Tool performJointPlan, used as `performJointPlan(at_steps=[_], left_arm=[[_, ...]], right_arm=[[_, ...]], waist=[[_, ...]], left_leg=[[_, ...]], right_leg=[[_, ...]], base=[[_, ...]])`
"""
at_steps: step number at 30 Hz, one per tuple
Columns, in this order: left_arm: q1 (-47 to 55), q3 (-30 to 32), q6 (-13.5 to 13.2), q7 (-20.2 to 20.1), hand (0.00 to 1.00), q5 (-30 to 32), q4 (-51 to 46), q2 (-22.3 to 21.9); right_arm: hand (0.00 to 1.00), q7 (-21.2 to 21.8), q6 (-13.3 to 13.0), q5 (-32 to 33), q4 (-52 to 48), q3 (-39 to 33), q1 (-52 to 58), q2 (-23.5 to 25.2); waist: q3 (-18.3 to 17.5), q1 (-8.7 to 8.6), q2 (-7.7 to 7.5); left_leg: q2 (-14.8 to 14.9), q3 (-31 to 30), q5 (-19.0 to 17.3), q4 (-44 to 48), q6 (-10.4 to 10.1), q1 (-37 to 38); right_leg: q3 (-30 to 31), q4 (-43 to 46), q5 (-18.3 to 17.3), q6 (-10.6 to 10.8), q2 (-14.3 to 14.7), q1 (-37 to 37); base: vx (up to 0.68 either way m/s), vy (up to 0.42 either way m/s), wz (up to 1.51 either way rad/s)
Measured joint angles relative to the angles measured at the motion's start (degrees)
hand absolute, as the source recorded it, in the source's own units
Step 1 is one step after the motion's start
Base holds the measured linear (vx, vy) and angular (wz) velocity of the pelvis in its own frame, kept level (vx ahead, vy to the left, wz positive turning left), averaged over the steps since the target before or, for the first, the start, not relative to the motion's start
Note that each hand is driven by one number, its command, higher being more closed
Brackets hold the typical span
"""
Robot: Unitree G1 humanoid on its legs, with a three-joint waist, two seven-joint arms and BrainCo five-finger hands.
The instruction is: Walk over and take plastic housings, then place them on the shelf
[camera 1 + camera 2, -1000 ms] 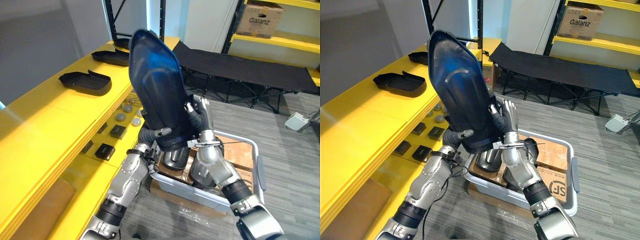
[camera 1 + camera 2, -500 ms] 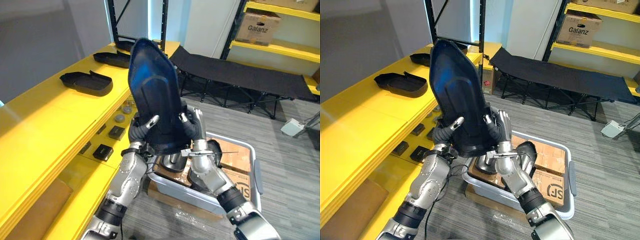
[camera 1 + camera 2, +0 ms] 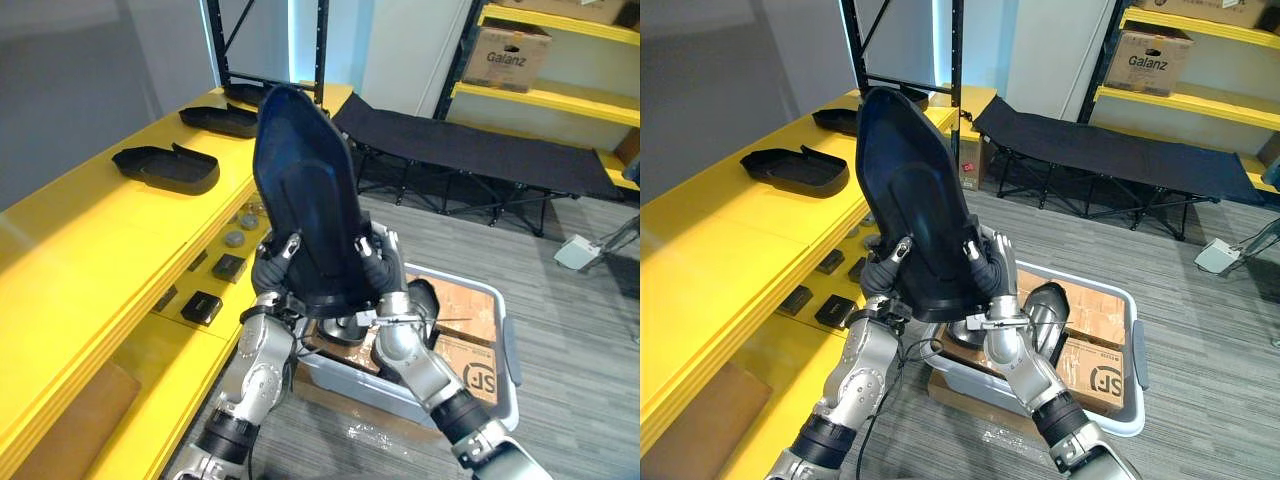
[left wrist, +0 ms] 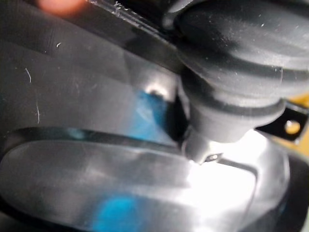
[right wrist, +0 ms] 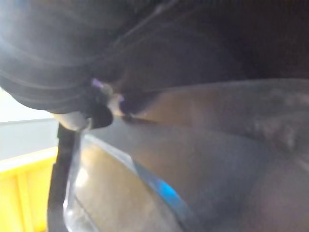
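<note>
A tall dark plastic housing (image 3: 305, 190) is held upright over the grey bin (image 3: 508, 348), its lower end clamped in both the left hand (image 3: 272, 266) and the right hand (image 3: 376, 272). Gripped so low, it could tip or be knocked against the yellow shelf (image 3: 90, 235).

Gloss and matt plastics
The big dark pointed plastic housing (image 3: 305, 190) at centre is smooth and glossy, catching a blue sheen; the flat black plastic housing (image 3: 165, 168) at upper left looks matt, on a smooth yellow painted shelf (image 3: 80, 260); at lower right, a dull brown cardboard box (image 3: 1095, 375).
</note>
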Motion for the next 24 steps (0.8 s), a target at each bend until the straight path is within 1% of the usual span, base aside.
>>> performJointPlan(at_steps=[2,3,4,5,6,7,8,10,11,12,13,14,16,17,18,20,21,22,23,24], left_arm=[[0.13,0.03,-0.44,0.82,1.0,1.94,-0.15,-0.05],[0.13,0.44,-0.98,2.64,1.0,4.52,-0.91,-0.36],[0.13,1.25,-1.22,5.22,1.0,8.44,-2.34,-1.35],[0.13,1.93,-1.27,6.62,1.0,10.95,-3.14,-2.16],[0.09,3.52,-2.15,8.62,1.0,14.32,-4.45,-3.71],[0.04,5.51,-3.25,9.97,1.0,16.78,-5.77,-4.92],[0.03,6.6,-3.48,10.88,1.0,19.15,-6.3,-5.18],[0.43,9.22,-3.38,14.11,1.0,30.98,-6.47,-5.62],[0.92,9.87,-3.16,14.7,1.0,33.87,-6.45,-5.59],[2.2,10.3,-2.76,16.0,1.0,39.2,-6.4,-5.28],[3.33,10.81,-2.66,16.67,1.0,42.21,-6.37,-5.26],[4.56,12.55,-2.37,18.07,1.0,45.16,-6.07,-5.29],[5.91,15.66,-2.27,20.17,1.0,48.45,-5.24,-5.53],[7.68,18.82,-2.21,22.1,1.0,52.1,-4.95,-5.44],[8.4,19.98,-2.19,22.95,1.0,53.57,-4.88,-5.31],[10.13,23.37,-1.89,26.23,1.0,58.73,-3.21,-4.36],[10.48,23.82,-1.82,26.97,1.0,59.81,-2.72,-4.3],[11.41,24.45,-1.64,27.84,1.0,61.36,-2.32,-3.85],[11.58,24.84,-1.64,28.46,1.0,62.22,-2.01,-3.88],[11.57,24.94,-1.75,29.44,1.0,62.84,-1.09,-3.97]], right_arm=[[0.0,0.12,-0.5,1.87,-0.61,1.6,1.5,0.12],[0.0,0.15,-0.97,2.3,-0.64,1.89,2.93,0.6],[0.0,0.2,-1.08,2.86,-0.62,1.87,4.46,0.97],[0.0,0.27,-1.15,3.08,-0.62,1.9,5.25,1.06],[0.0,0.61,-1.22,3.93,-0.62,1.88,6.73,1.22],[0.0,1.63,-1.5,4.11,-0.63,1.98,8.07,1.7],[0.0,1.75,-1.7,4.47,-0.66,1.88,8.51,2.06],[0.0,2.48,-2.96,8.58,-2.98,1.32,9.03,3.0],[0.0,2.69,-3.16,9.44,-4.21,0.62,9.37,3.06],[0.0,3.14,-4.88,10.96,-6.74,-0.59,10.23,3.37],[0.0,3.57,-6.13,11.87,-8.78,-1.4,10.8,3.65],[0.0,4.11,-7.91,13.34,-11.06,-3.09,11.26,4.15],[0.0,5.48,-10.06,16.61,-13.61,-6.69,12.06,4.66],[0.0,9.36,-11.66,22.24,-15.97,-10.43,13.02,4.45],[0.0,10.93,-11.96,24.39,-16.84,-11.94,13.45,4.27],[0.0,17.94,-13.46,32.91,-18.77,-17.11,15.65,3.51],[0.0,19.98,-13.64,34.99,-18.96,-18.2,16.17,3.39],[0.0,23.64,-13.7,38.32,-19.33,-20.39,17.64,3.25],[0.0,25.37,-13.68,39.94,-19.49,-21.78,18.62,3.23],[0.0,28.34,-13.29,42.97,-20.09,-24.68,20.96,3.17]], waist=[[-0.17,0.12,-0.25],[-0.3,0.15,-0.45],[-0.38,0.21,-0.57],[-0.4,0.24,-0.6],[-0.42,0.23,-0.63],[-0.42,0.22,-0.64],[-0.42,0.21,-0.64],[-0.4,0.27,-0.62],[-0.4,0.28,-0.62],[-0.38,0.42,-0.6],[-0.38,0.45,-0.59],[-0.36,0.37,-0.59],[-0.33,0.35,-0.54],[-0.26,0.24,-0.44],[-0.19,0.21,-0.35],[0.22,0.24,0.23],[0.34,0.22,0.41],[0.52,0.12,0.67],[0.63,0.07,0.84],[1.03,-0.09,1.47]], left_leg=[[0.31,0.07,-0.05,0.01,-0.08,-0.33],[0.37,0.0,-0.04,0.01,-0.09,-0.69],[0.34,-0.01,-0.03,0.02,-0.08,-1.1],[0.3,-0.03,-0.02,0.02,-0.07,-1.27],[0.21,-0.12,-0.01,0.02,-0.06,-1.37],[0.21,-0.21,-0.02,0.02,-0.05,-1.36],[0.22,-0.27,-0.02,0.02,-0.05,-1.44],[0.23,-0.97,-0.01,0.01,-0.04,-2.05],[0.23,-1.23,-0.02,0.01,-0.04,-2.08],[0.21,-1.46,-0.06,0.0,0.01,-2.12],[0.16,-1.58,-0.1,-0.01,0.07,-2.25],[0.11,-1.61,-0.12,-0.01,0.09,-2.36],[0.1,-1.62,-0.13,-0.01,0.1,-2.34],[0.11,-1.6,-0.13,-0.01,0.11,-2.32],[0.11,-1.59,-0.13,-0.02,0.11,-2.3],[0.14,-1.58,-0.13,-0.08,0.11,-2.05],[0.15,-1.59,-0.13,-0.1,0.11,-1.99],[0.18,-1.84,-0.16,-0.46,0.16,-2.12],[0.28,-2.08,-0.38,-0.48,0.44,-2.11],[0.54,-3.32,-0.65,-0.52,0.73,-2.09]], right_leg=[[0.07,0.29,-0.22,-0.3,0.25,-0.59],[0.04,0.33,-0.17,-0.22,0.3,-0.86],[0.04,0.45,-0.07,-0.07,0.26,-1.41],[0.05,0.48,-0.06,-0.05,0.22,-1.47],[-0.01,0.48,-0.02,0.0,0.16,-1.5],[-0.04,0.48,-0.01,0.01,0.16,-1.48],[-0.13,0.48,-0.01,0.02,0.18,-1.49],[-0.65,0.47,-0.01,0.02,0.22,-1.6],[-0.71,0.48,-0.02,0.02,0.23,-1.57],[-0.82,0.48,-0.03,0.02,0.22,-1.5],[-0.85,0.49,-0.03,0.02,0.18,-1.55],[-0.81,0.49,-0.03,0.03,0.14,-1.62],[-0.78,0.54,-0.04,0.04,0.12,-1.59],[-0.75,0.59,-0.05,0.04,0.13,-1.59],[-0.74,0.62,-0.05,0.04,0.13,-1.59],[-0.69,1.02,-0.07,0.05,0.12,-1.46],[-0.61,1.22,-0.14,0.06,0.11,-1.48],[-0.25,1.61,-0.29,0.17,0.08,-1.5],[0.49,1.95,-0.42,0.32,0.15,-1.5],[3.12,3.19,-0.75,0.75,0.22,-1.45]], base=[[0.0,-0.004,-0.02],[0.0,0.0,0.0],[0.0,0.0,0.0],[0.0,0.0,0.0],[0.0,0.0,0.0],[0.0,0.0,0.0],[0.01,0.003,0.05],[0.0,-0.004,0.14],[0.0,-0.003,0.13],[0.0,0.004,0.08],[0.0,0.01,0.06],[0.0,0.012,0.03],[0.0,0.0,0.0],[0.0,0.0,0.0],[0.0,0.0,0.0],[0.0,0.0,0.0],[0.0,0.0,0.0],[-0.05,0.001,0.02],[-0.04,0.018,0.15],[-0.02,0.059,0.47]])
